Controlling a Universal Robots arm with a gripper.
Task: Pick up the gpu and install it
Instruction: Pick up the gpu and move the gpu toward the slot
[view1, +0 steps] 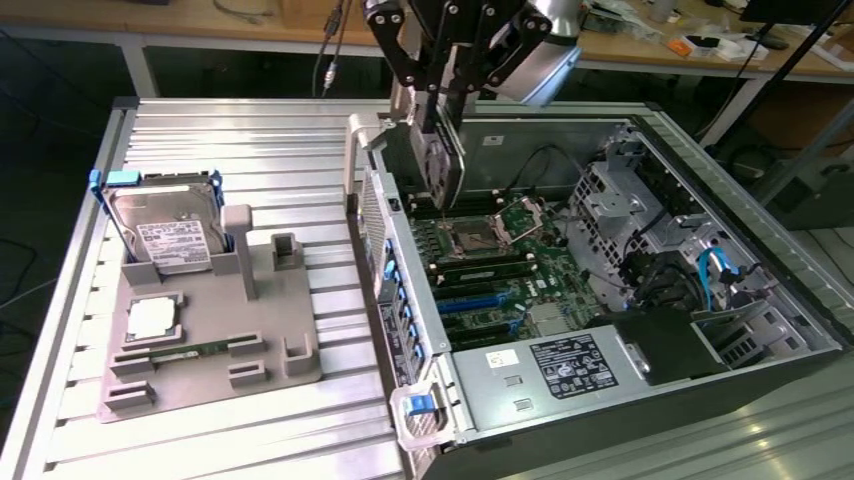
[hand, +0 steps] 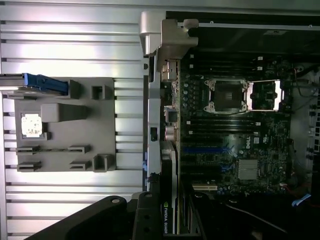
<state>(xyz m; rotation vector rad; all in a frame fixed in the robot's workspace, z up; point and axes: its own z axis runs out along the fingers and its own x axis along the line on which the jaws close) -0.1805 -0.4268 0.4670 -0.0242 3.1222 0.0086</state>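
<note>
Claw (view1: 438, 100) pinches the gpu (view1: 445, 165) by its top, and you see it hanging upright directly beneath, above the motherboard (view1: 501, 265).

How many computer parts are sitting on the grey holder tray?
3. In the exterior view, a hard drive stands upright at the tray's far end, a square processor lies flat in front of it, and a green memory stick lies nearer still. None seems hidden.

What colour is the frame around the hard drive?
Blue; the frame shows best in the exterior view.
</note>
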